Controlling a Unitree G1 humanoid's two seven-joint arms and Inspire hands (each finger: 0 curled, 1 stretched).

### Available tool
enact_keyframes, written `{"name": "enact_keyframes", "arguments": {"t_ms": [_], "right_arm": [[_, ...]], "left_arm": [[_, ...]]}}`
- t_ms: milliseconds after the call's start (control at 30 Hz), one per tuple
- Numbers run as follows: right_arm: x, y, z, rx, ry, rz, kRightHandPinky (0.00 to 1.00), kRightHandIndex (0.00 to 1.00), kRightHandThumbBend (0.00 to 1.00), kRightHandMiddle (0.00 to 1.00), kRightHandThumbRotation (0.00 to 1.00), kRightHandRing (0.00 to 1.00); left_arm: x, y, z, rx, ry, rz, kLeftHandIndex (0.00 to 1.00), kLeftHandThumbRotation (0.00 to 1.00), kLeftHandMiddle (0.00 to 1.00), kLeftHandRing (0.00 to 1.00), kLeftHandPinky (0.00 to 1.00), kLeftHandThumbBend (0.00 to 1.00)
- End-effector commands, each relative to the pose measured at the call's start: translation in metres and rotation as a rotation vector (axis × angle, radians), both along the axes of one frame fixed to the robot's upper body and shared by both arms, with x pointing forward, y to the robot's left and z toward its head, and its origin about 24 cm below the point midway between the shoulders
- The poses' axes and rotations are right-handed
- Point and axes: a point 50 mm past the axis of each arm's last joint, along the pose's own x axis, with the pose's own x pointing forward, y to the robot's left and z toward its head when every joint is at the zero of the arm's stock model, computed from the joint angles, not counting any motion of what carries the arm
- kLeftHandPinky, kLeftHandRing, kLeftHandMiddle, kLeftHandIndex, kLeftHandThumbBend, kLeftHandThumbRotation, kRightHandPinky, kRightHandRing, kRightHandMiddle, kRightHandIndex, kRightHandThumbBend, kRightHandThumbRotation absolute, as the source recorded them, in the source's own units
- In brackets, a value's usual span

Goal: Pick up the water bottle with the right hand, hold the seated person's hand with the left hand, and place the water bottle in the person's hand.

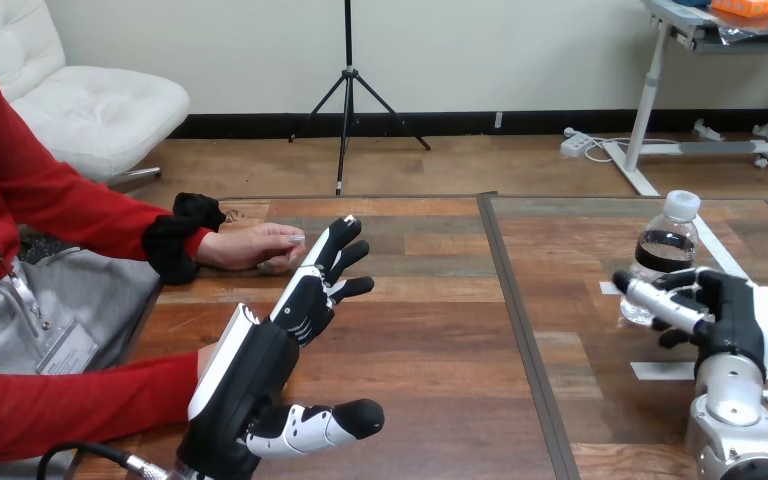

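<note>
A clear water bottle (664, 252) with a white cap and dark label stands upright on the table at the right. My right hand (722, 310) is just in front of it, fingers half curled toward its lower part, thumb out to the left; the fingers do not close round the bottle. The person's hand (252, 245) rests on the table at the left, beyond a red sleeve with a black cuff. My left hand (305, 300) reaches toward it with straight fingers, their tips close to the person's fingertips; I cannot tell whether they touch.
The wooden table (440, 330) has a dark seam running front to back at its middle. White tape strips (660, 370) mark the surface near the bottle. The person's other red-sleeved forearm (60, 410) lies along the table's near left edge.
</note>
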Motion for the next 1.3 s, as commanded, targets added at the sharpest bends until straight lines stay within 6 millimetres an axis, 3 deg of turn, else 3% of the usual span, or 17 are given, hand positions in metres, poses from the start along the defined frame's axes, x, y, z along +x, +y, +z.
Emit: {"name": "enact_keyframes", "arguments": {"t_ms": [0,367,1267], "right_arm": [[0.0209,0.0046,0.0268,-0.055,-0.082,0.032,0.28,0.43,0.92,0.43,0.08,0.36],[0.0204,0.0086,0.0249,-0.11,-0.067,0.025,0.4,0.57,0.98,0.57,0.24,0.48],[0.0219,0.0119,0.025,-0.17,-0.031,-0.038,0.38,0.58,0.99,0.57,0.39,0.49]], "left_arm": [[0.0147,-0.0011,0.0127,-0.017,-0.058,0.002,0.98,0.65,1.0,0.95,0.85,1.0],[0.0158,-0.0004,0.0125,-0.02,-0.051,-0.002,0.99,0.64,1.0,0.96,0.86,1.0],[0.0191,0.0014,0.011,-0.03,-0.039,0.002,0.99,0.62,1.0,0.96,0.86,1.0]]}}
